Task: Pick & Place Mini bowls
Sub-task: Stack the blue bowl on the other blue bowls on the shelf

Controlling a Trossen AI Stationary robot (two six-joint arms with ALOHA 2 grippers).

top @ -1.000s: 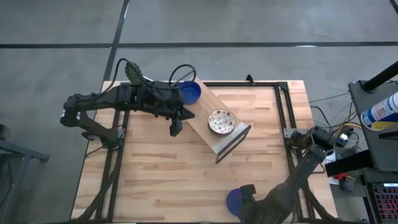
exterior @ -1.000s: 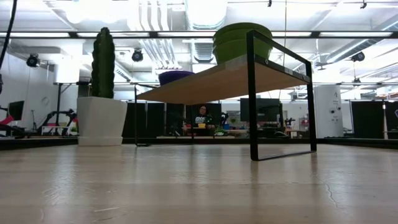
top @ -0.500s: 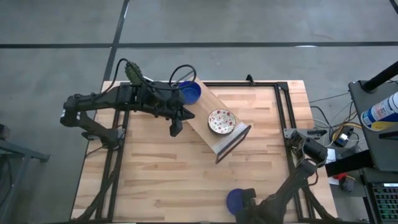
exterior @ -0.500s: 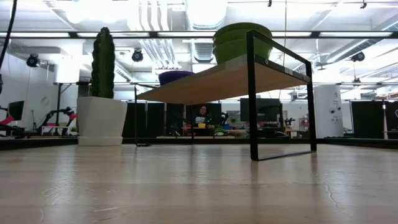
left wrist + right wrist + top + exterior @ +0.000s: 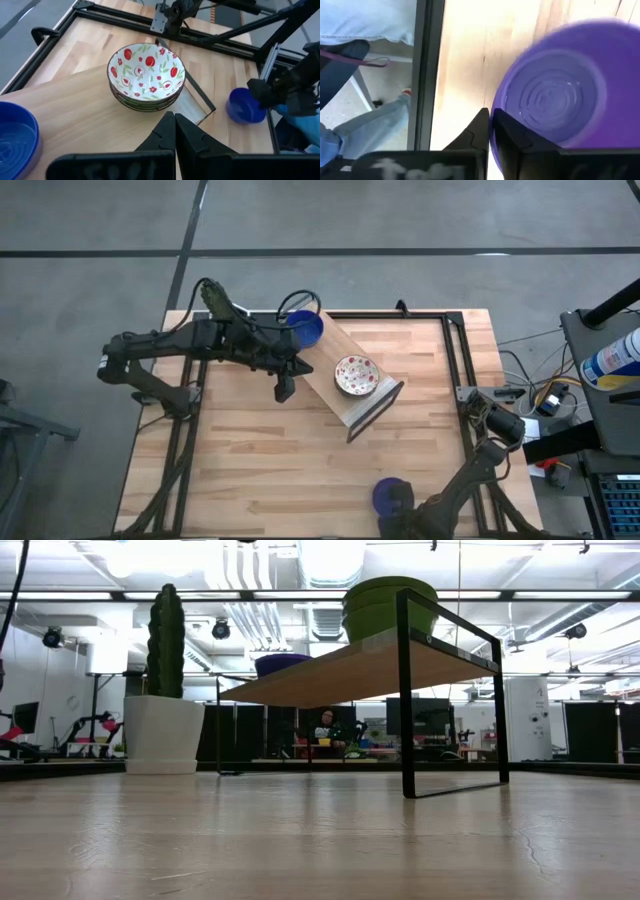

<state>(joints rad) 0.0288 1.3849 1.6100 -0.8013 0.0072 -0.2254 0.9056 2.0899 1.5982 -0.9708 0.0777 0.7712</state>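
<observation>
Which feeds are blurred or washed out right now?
Right wrist view: the blue bowl shows a smeared rim, and the table beside it is washed out. Left wrist view: sharp on the speckled bowls. Low view: bright ceiling lights, but the shelf shows clearly.

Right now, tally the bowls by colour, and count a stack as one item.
Blue: 2, a blue bowl on the shelf and a blue bowl near the front edge of the table.
Speckled: 1, a speckled stack on the wooden shelf; how many bowls it holds cannot be told.
Total: 3
</observation>
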